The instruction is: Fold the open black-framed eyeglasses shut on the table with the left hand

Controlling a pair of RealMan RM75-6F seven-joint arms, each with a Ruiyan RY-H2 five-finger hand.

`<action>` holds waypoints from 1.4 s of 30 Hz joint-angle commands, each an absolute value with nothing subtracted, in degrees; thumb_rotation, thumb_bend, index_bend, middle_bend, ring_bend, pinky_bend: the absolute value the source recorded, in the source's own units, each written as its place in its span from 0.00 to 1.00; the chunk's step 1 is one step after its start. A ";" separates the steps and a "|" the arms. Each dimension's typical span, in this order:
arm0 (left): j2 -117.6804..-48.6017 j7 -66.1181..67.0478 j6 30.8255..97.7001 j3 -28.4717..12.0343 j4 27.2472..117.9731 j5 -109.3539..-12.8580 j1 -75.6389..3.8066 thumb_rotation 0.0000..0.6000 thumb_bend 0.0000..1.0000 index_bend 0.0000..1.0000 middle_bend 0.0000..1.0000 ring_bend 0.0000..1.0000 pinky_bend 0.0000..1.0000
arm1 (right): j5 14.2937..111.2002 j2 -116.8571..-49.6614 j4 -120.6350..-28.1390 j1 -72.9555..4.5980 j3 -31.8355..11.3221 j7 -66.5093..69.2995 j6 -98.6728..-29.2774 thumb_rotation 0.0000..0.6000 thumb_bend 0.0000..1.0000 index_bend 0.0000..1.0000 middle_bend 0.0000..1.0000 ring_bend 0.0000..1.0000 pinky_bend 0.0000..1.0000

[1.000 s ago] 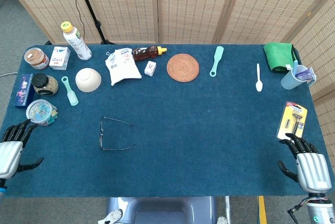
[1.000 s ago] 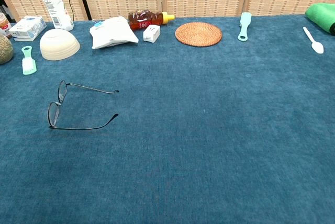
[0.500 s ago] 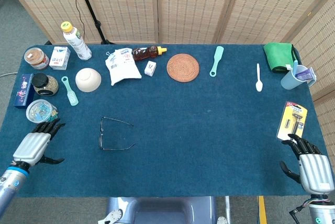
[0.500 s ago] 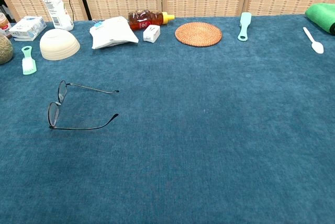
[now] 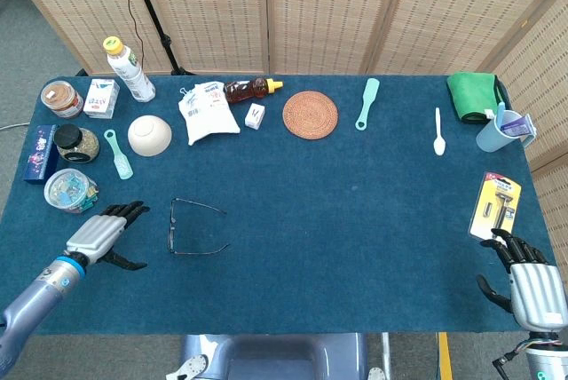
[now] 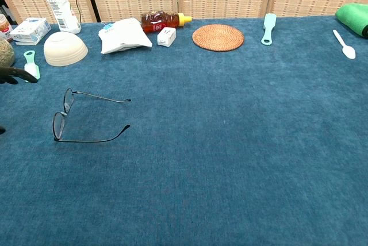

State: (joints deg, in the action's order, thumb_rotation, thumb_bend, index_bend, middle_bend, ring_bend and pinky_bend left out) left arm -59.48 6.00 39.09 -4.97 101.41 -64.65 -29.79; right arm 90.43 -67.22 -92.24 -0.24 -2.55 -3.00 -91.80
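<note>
The black-framed eyeglasses (image 5: 191, 227) (image 6: 80, 120) lie open on the blue table, lenses to the left, both temples stretched out to the right. My left hand (image 5: 105, 233) hovers just left of them with its fingers spread and nothing in it; in the chest view only its dark fingertips (image 6: 16, 75) show at the left edge. My right hand (image 5: 531, 282) hovers open over the table's front right corner, far from the glasses.
Left of the glasses stand a candy jar (image 5: 70, 190), a dark-lidded jar (image 5: 74, 143), a white bowl (image 5: 149, 135) and a mint scoop (image 5: 118, 154). A white pouch (image 5: 208, 112), syrup bottle (image 5: 246, 90) and woven coaster (image 5: 310, 114) line the back. A razor pack (image 5: 495, 204) lies near my right hand.
My left hand has moved in from the table's front left corner toward the glasses and now shows at the chest view's left edge. The glasses and my right hand have stayed put.
</note>
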 commanded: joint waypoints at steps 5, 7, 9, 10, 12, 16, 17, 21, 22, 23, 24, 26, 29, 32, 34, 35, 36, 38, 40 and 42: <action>-61.97 8.88 34.01 -4.44 98.72 -58.94 -35.18 0.66 0.00 0.09 0.03 0.05 0.04 | 90.24 -67.15 -92.22 0.07 -2.55 -2.94 -92.08 1.00 0.27 0.33 0.22 0.26 0.34; -62.67 9.63 33.17 -4.13 98.12 -57.11 -36.50 0.66 0.00 0.09 0.03 0.05 0.04 | 90.10 -67.10 -92.18 0.26 -2.55 -2.87 -92.24 1.00 0.27 0.33 0.22 0.26 0.34; -63.30 10.43 32.57 -3.67 97.44 -55.17 -37.74 0.66 0.00 0.09 0.03 0.05 0.04 | 90.03 -67.01 -92.15 0.41 -2.54 -2.77 -92.39 1.00 0.27 0.33 0.22 0.26 0.34; -63.60 10.89 32.30 -3.34 97.11 -54.01 -38.42 0.66 0.00 0.09 0.03 0.05 0.04 | 90.02 -66.96 -92.13 0.50 -2.55 -2.71 -92.52 1.00 0.27 0.33 0.22 0.26 0.34; -64.08 11.50 32.15 -2.80 96.73 -52.31 -39.37 0.66 0.00 0.09 0.03 0.05 0.04 | 90.04 -66.86 -92.11 0.66 -2.55 -2.58 -92.74 1.00 0.27 0.33 0.22 0.26 0.34; -64.95 12.55 32.61 -1.75 96.39 -49.85 -40.76 0.66 0.00 0.09 0.03 0.05 0.04 | 89.94 -66.81 -91.93 0.89 -2.49 -2.36 -92.84 1.00 0.27 0.33 0.22 0.26 0.34; -65.18 12.79 32.83 -1.49 96.34 -49.26 -41.10 0.66 0.00 0.09 0.03 0.05 0.04 | 89.92 -66.81 -91.89 0.94 -2.50 -2.28 -92.90 1.00 0.27 0.33 0.22 0.26 0.34; -66.02 13.37 33.34 -0.81 96.00 -47.46 -42.25 0.65 0.00 0.09 0.03 0.05 0.04 | 89.91 -66.70 -91.78 1.07 -2.55 -2.12 -93.04 1.00 0.27 0.33 0.22 0.26 0.34; -66.22 13.46 33.43 -0.69 95.91 -47.15 -42.47 0.65 0.00 0.09 0.03 0.05 0.04 | 89.91 -66.67 -91.77 1.10 -2.55 -2.09 -93.07 1.00 0.27 0.33 0.22 0.26 0.34; -66.58 13.64 33.57 -0.56 95.81 -46.80 -42.84 0.65 0.00 0.09 0.03 0.05 0.04 | 89.87 -66.61 -91.74 1.16 -2.58 -2.03 -93.12 1.00 0.27 0.33 0.22 0.26 0.34; -66.80 13.74 33.68 -0.48 95.73 -46.58 -43.06 0.65 0.00 0.09 0.03 0.05 0.04 | 89.85 -66.58 -91.73 1.19 -2.58 -2.00 -93.15 1.00 0.27 0.33 0.22 0.26 0.34; -67.53 14.00 34.09 -0.36 95.54 -46.05 -43.70 0.65 0.00 0.09 0.03 0.05 0.04 | 89.81 -66.50 -91.70 1.31 -2.59 -1.94 -93.25 1.00 0.27 0.33 0.22 0.26 0.34; -68.46 14.20 34.36 -0.32 95.21 -45.46 -44.50 0.65 0.00 0.09 0.03 0.05 0.04 | 89.72 -66.39 -91.74 1.38 -2.66 -1.89 -93.31 1.00 0.27 0.33 0.22 0.26 0.34; -69.60 14.52 34.24 -0.34 94.71 -44.84 -45.48 0.64 0.00 0.09 0.03 0.05 0.04 | 89.72 -66.32 -91.81 1.49 -2.65 -1.94 -93.41 1.00 0.27 0.33 0.22 0.26 0.34; -70.52 14.83 34.18 -0.33 94.42 -44.40 -46.29 0.64 0.00 0.09 0.03 0.05 0.04 | 89.69 -66.27 -91.85 1.62 -2.65 -1.96 -93.54 1.00 0.27 0.33 0.21 0.26 0.34; -70.87 14.91 34.22 -0.37 94.40 -44.30 -46.57 0.64 0.00 0.09 0.03 0.05 0.04 | 89.68 -66.23 -91.87 1.68 -2.65 -1.97 -93.60 1.00 0.27 0.33 0.21 0.26 0.34; -71.40 14.98 34.37 -0.46 94.44 -44.23 -46.93 0.64 0.00 0.09 0.03 0.05 0.04 | 89.66 -66.17 -91.91 1.78 -2.65 -2.00 -93.72 1.00 0.27 0.33 0.21 0.26 0.34; -72.12 15.09 34.63 -0.55 94.71 -44.23 -47.45 0.64 0.00 0.08 0.03 0.05 0.04 | 89.64 -66.07 -91.96 1.96 -2.63 -2.06 -93.92 1.00 0.27 0.33 0.21 0.26 0.34; -72.74 15.16 34.80 -0.59 95.08 -44.33 -47.92 0.64 0.00 0.08 0.03 0.05 0.04 | 89.58 -65.95 -92.04 2.16 -2.61 -2.12 -94.10 1.00 0.27 0.33 0.21 0.26 0.34; -73.44 15.14 34.67 -0.56 95.45 -44.36 -48.49 0.64 0.00 0.08 0.03 0.05 0.04 | 89.49 -65.88 -92.09 2.38 -2.60 -2.12 -94.31 1.00 0.27 0.33 0.21 0.26 0.34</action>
